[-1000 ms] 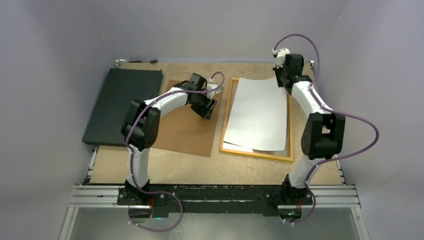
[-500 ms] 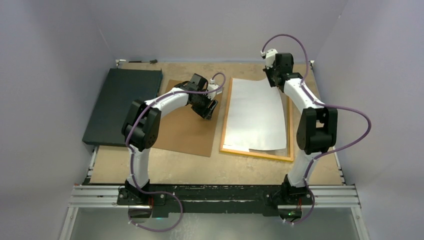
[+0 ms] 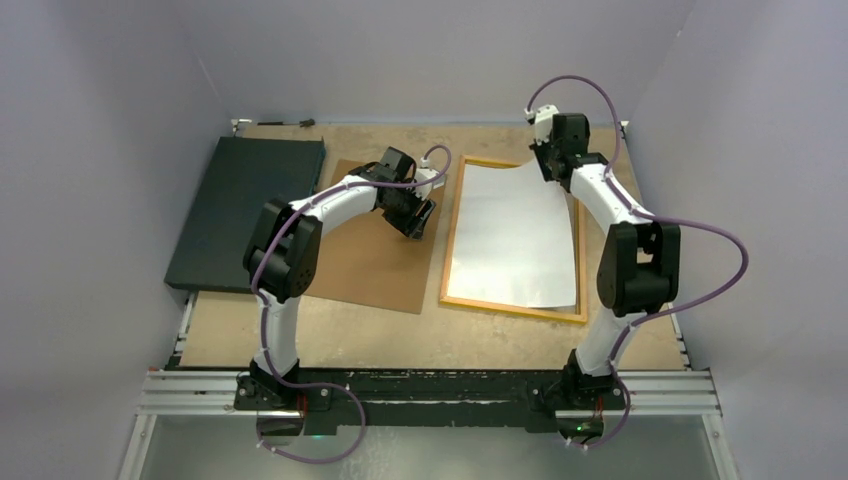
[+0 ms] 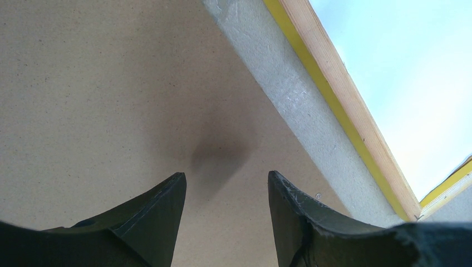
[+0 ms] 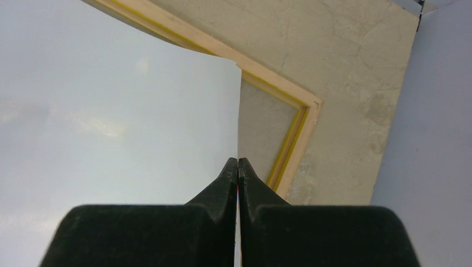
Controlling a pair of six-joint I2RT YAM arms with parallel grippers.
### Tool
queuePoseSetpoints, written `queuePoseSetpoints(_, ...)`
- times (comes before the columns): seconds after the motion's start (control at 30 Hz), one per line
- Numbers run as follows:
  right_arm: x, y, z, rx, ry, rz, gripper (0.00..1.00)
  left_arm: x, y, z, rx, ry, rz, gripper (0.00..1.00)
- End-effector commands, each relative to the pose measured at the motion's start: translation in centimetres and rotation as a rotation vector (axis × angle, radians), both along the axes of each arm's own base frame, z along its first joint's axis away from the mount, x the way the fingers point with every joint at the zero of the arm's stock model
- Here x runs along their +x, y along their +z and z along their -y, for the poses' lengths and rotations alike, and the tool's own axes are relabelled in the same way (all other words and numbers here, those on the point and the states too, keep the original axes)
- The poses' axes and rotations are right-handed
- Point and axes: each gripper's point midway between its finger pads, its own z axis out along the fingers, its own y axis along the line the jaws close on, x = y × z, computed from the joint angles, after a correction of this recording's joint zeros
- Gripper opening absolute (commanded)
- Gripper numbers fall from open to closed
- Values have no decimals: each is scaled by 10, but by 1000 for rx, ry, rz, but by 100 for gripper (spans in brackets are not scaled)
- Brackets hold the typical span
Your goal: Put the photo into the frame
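The photo [image 3: 510,235] lies white back up inside the yellow-orange frame [image 3: 450,240], right of centre on the table. Its far right corner is lifted and pinched in my right gripper [image 3: 548,165]. In the right wrist view the right gripper [image 5: 238,161] is shut on the photo [image 5: 111,111] at its edge, with the frame [image 5: 289,144] corner just beyond. My left gripper [image 3: 418,222] hovers over the brown backing board [image 3: 370,265], beside the frame's left rail. The left gripper [image 4: 226,175] is open with nothing between its fingers; the frame [image 4: 334,78] rail runs to its right.
A dark flat slab [image 3: 240,205] lies at the far left, beside the backing board. Grey walls close in on the left, back and right. A metal rail [image 3: 430,385] holding both arm bases runs along the near edge.
My right gripper has carried the photo's far corner leftward and down a little. The photo now sits within the frame and the far rail shows. The left arm has not moved.
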Motion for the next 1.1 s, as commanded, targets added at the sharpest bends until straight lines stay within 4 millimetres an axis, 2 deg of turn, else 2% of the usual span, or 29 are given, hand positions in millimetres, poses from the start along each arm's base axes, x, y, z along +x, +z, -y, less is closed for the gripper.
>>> queuePoseSetpoints(0.0, 6, 16, 10, -20, -65, 60, 0, 4, 14, 3, -23, -9, 44, 54)
queuePoseSetpoints(0.07, 5, 13, 14, -26, -96, 56, 1, 4, 15, 2, -22, -8, 47, 54)
queuePoseSetpoints(0.17, 1, 7, 16, -25, -110, 40, 8, 4, 15, 0, -17, -8, 53, 54)
queuePoseSetpoints(0.3, 0, 7, 25, -42, -171, 68, 39, 7, 19, 1, -19, -10, 62, 54)
queuePoseSetpoints(0.4, 1, 10, 31, -56, -204, 89, 52, 6, 21, 0, -20, -10, 66, 55)
queuePoseSetpoints(0.57, 0, 19, 36, -53, -254, 130, 59, 4, 22, -1, -20, -15, 64, 55)
queuePoseSetpoints(0.73, 1, 44, 39, -14, -305, 219, 61, 6, 27, -6, -30, -5, 64, 57)
queuePoseSetpoints(0.83, 5, 57, 19, 77, -268, 256, 61, 15, 36, -19, -38, 19, 73, 58)
queuePoseSetpoints(0.9, 6, 60, -8, 173, -235, 258, 65, 25, 45, -35, -34, 45, 87, 60)
queuePoseSetpoints(0.93, 6, 59, -26, 215, -205, 248, 73, 31, 51, -45, -34, 63, 97, 61)
queuePoseSetpoints(0.97, 5, 59, -47, 259, -170, 237, 91, 38, 56, -57, -33, 84, 107, 62)
queuePoseSetpoints(1.0, 4, 57, -68, 307, -146, 220, 98, 42, 61, -69, -26, 102, 110, 62)
queuePoseSetpoints(1.07, 0, 52, -114, 411, -103, 167, 99, 55, 71, -104, 1, 152, 131, 63)
